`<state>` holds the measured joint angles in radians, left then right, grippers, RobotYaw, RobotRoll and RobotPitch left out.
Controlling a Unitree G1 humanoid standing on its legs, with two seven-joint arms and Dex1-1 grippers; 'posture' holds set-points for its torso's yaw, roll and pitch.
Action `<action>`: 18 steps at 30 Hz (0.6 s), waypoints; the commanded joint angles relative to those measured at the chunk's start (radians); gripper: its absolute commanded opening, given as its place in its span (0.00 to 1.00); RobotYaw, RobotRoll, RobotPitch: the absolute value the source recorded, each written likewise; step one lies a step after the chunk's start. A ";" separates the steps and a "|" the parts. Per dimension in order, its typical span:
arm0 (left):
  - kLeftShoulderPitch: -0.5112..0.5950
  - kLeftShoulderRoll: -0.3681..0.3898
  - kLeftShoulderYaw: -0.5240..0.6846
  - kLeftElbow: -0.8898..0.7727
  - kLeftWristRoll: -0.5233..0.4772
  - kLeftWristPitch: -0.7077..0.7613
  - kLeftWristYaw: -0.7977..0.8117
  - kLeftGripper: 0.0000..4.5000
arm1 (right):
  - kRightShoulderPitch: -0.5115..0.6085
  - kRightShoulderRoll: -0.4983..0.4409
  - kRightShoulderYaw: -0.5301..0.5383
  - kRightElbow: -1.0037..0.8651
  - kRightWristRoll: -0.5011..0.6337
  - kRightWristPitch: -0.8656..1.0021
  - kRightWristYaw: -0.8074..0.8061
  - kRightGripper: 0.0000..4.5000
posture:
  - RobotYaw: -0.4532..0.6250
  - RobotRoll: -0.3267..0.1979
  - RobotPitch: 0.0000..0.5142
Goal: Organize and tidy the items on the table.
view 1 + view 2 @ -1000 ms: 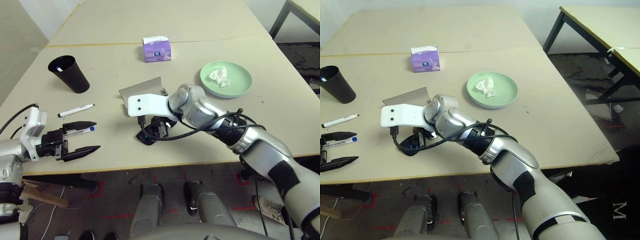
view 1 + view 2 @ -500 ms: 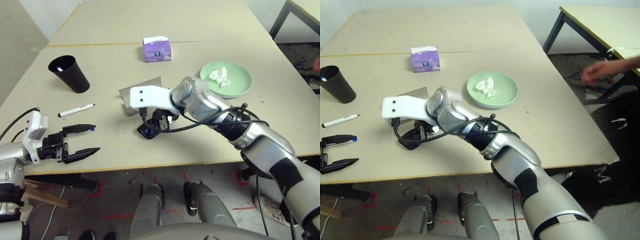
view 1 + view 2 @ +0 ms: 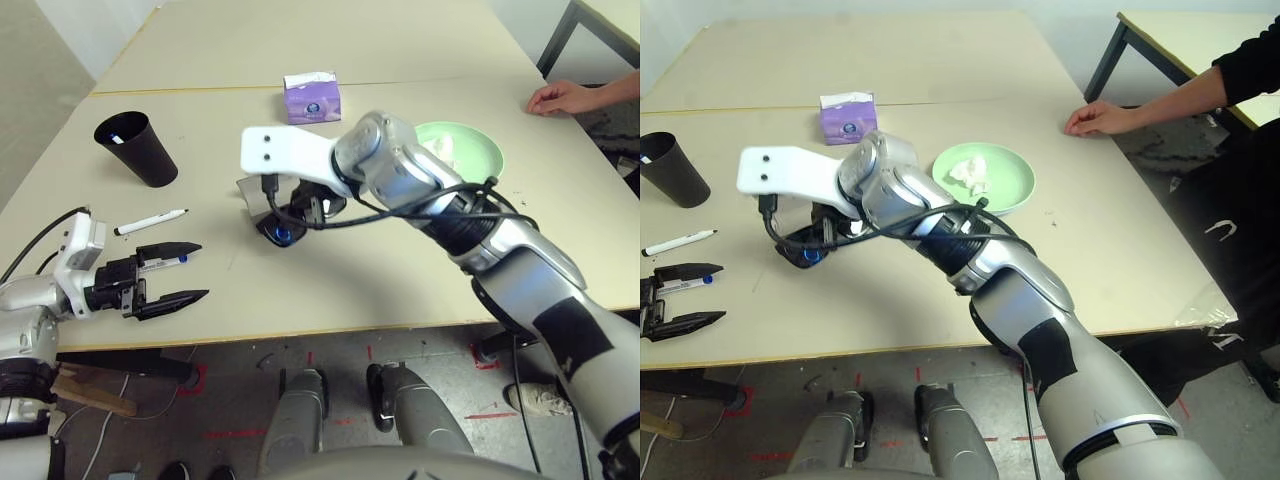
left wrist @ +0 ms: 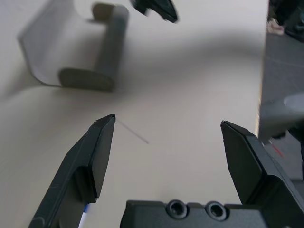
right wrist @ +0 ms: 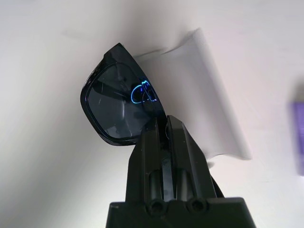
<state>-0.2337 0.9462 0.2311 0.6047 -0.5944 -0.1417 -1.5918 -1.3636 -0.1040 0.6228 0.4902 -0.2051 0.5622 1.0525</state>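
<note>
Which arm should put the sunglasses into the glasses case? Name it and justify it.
Right. The right gripper is already shut on the black sunglasses, just in front of the open grey glasses case. The left gripper stands open and empty beside the markers.

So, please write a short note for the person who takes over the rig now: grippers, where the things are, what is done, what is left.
Right gripper: shut on the black sunglasses, held up just in front of the open grey glasses case.
Left gripper: open, holding nothing, near the table's front edge, over the blue-capped marker.
Black-capped marker lies on the table by the black cup.
Done: crumpled tissue lies on the green plate.
Left: sunglasses into the case, both markers to tidy.
</note>
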 commanded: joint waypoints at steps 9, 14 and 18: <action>-0.028 0.005 0.072 0.028 0.042 0.057 0.040 1.00 | -0.066 0.092 -0.095 0.388 -0.035 -0.263 -0.191 0.00 | 0.47 0.62 0.36; -0.022 0.008 0.085 0.028 0.053 0.062 0.043 1.00 | -0.088 0.128 -0.120 0.471 -0.043 -0.308 -0.223 0.00 | 0.48 0.62 0.36; -0.017 0.012 0.094 0.026 0.060 0.066 0.045 1.00 | -0.107 0.157 -0.139 0.508 -0.042 -0.319 -0.233 0.00 | 0.49 0.62 0.36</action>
<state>-0.2644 0.9467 0.3095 0.6283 -0.5503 -0.0815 -1.5473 -1.4478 0.0362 0.5053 0.9812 -0.2438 0.2537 0.8254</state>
